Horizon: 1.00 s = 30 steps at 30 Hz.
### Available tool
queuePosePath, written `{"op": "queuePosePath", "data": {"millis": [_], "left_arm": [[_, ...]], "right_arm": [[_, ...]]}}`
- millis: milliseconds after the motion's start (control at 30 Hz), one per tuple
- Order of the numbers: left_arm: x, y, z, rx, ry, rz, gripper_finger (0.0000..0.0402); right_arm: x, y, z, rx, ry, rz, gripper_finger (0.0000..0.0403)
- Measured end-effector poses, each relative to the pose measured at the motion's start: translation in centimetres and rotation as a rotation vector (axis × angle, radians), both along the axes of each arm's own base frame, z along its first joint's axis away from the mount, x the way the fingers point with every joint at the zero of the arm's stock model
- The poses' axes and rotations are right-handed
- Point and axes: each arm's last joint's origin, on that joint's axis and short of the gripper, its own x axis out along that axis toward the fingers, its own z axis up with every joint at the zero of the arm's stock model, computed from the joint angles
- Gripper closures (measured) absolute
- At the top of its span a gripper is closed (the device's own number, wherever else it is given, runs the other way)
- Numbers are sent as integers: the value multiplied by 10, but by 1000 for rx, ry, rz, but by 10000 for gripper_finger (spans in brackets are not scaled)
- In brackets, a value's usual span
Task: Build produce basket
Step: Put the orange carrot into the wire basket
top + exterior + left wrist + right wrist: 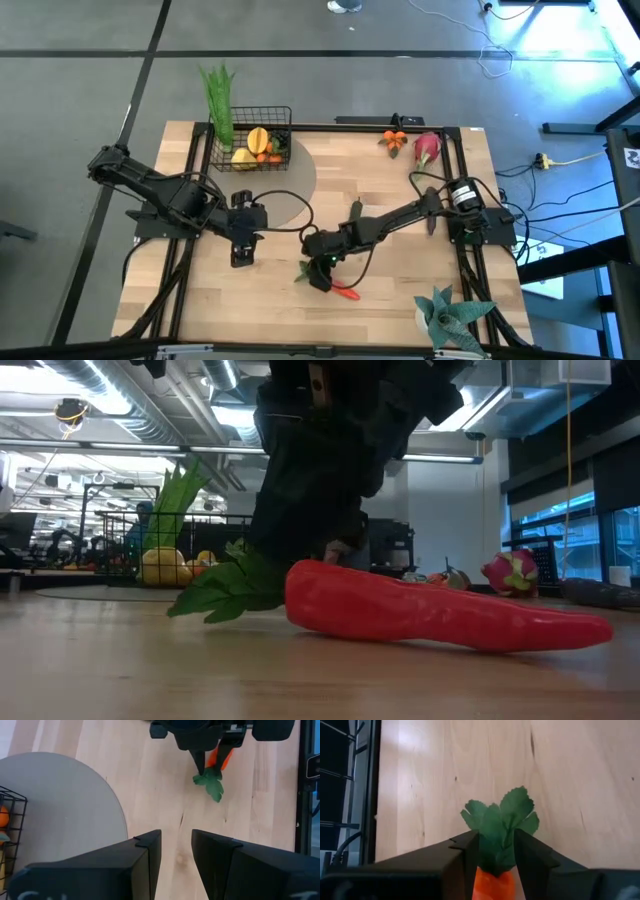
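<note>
The carrot [343, 291] lies flat on the worktop [400, 240] at about 6 o'clock. The right fingers [496, 851] straddle its leafy end, parted; whether they pinch it I cannot tell. The left fingers [176, 851], spread and empty, hover at 9 o'clock. The basket [252, 146] stands at 11 o'clock.

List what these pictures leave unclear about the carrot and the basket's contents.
- Right gripper astride the carrot: contact not discernible; its fingers hide the sides in the right wrist view.
- Carrot body: cut off by that view's edge.
- Basket: fruits too small to name in the high view.
</note>
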Motion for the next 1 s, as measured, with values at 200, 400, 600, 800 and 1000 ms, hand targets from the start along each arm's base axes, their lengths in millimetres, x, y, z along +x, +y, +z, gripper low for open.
{"op": "queuePosePath", "data": {"millis": [200,400,600,800,1000], "left_arm": [[0,0,0,0,0,1,307],[0,0,0,0,0,1,307],[0,0,0,1,0,1,307],[0,0,0,1,-1,2,307],[0,0,0,1,0,1,307]], "right_arm": [[2,1,-12,-2,13,-1,292],[5,-1,-24,-6,37,-5,292],[5,-2,-29,-14,44,6,292],[6,-2,-35,-28,48,10,309],[6,-5,-35,-28,51,7,391]]}}
